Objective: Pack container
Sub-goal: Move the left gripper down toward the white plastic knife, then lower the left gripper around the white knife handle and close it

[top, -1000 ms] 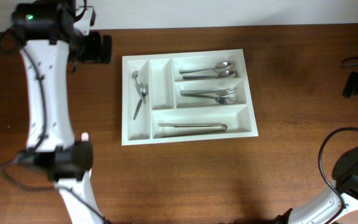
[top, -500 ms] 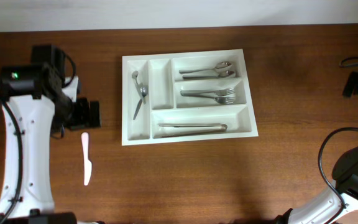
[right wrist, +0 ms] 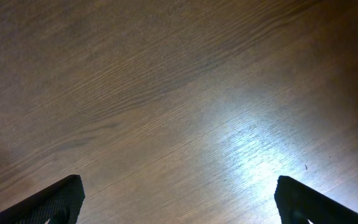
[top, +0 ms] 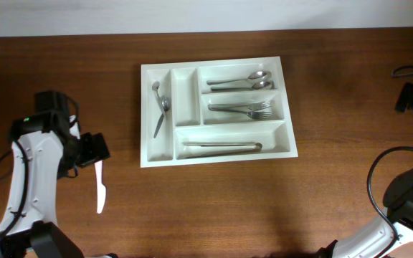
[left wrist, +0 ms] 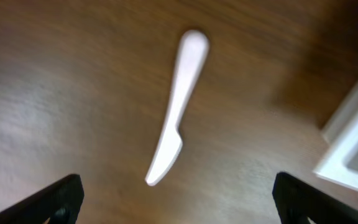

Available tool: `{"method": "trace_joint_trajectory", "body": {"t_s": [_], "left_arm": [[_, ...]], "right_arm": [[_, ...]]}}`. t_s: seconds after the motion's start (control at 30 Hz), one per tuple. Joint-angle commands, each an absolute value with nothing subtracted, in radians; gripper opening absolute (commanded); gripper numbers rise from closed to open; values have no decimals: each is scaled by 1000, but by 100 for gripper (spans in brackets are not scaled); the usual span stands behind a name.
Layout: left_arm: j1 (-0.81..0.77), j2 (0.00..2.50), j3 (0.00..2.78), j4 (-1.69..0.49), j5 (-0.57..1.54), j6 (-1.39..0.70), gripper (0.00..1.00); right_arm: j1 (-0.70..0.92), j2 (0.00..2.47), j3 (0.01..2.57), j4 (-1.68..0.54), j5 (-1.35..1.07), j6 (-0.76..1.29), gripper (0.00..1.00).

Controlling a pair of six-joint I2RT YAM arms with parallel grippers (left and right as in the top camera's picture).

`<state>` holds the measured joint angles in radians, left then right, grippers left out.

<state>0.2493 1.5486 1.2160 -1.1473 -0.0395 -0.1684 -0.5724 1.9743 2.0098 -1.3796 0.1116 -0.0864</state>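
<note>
Left gripper [top: 97, 149] hangs with its jaws spread wide and nothing between them, low over the table [top: 264, 208] at the upper end of a white knife [top: 100, 188]. From overhead, that placement reads as lining up for a pick: the knife is the one utensil lying loose, well to the left of the container [top: 143, 115], which sits in the upper middle of the table. The tray's far-left upright slot holds small spoons [top: 160, 107], and the narrow slot beside it looks empty. Of the three long slots, the top one carries larger spoons [top: 242, 80], the middle one forks [top: 244, 109], and the bottom one a long steel utensil [top: 221, 147], tongs by the look of it. The loose knife most likely belongs in the empty slot.

Through the left wrist camera, blurred, the knife lies flat between the two dark fingertips, its rounded handle away from the camera and its blade tip nearest. A white corner of the container shows at the right edge.

Seen from its own wrist camera, the right gripper [right wrist: 179, 202] is also spread wide and empty, facing only bare wood, parked clear of the work.
</note>
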Motion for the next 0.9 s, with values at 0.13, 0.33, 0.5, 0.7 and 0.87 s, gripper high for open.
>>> {"method": "trace_joint_trajectory", "body": {"t_s": [0.13,0.33,0.5,0.7,0.87], "left_arm": [[284,1571,1151,-1001,-42,-2,99],[284,1671,1151,-877,-19,67,99],[284,1774,1151,-857,28,69,99],[284,1847,1151,-893,41,69,99],[284,1850,1151,-940,41,69,99]], "right_arm": [[-570,1971,2006,-1378,113,-89,99],[-570,1971,2006,-1379,113,-89,99],[-570,1971,2006,-1379,113,-89,99],[-570,1971,2006,-1378,113,-89,98],[-570,1971,2006,-1379,113,-89,99]]}}
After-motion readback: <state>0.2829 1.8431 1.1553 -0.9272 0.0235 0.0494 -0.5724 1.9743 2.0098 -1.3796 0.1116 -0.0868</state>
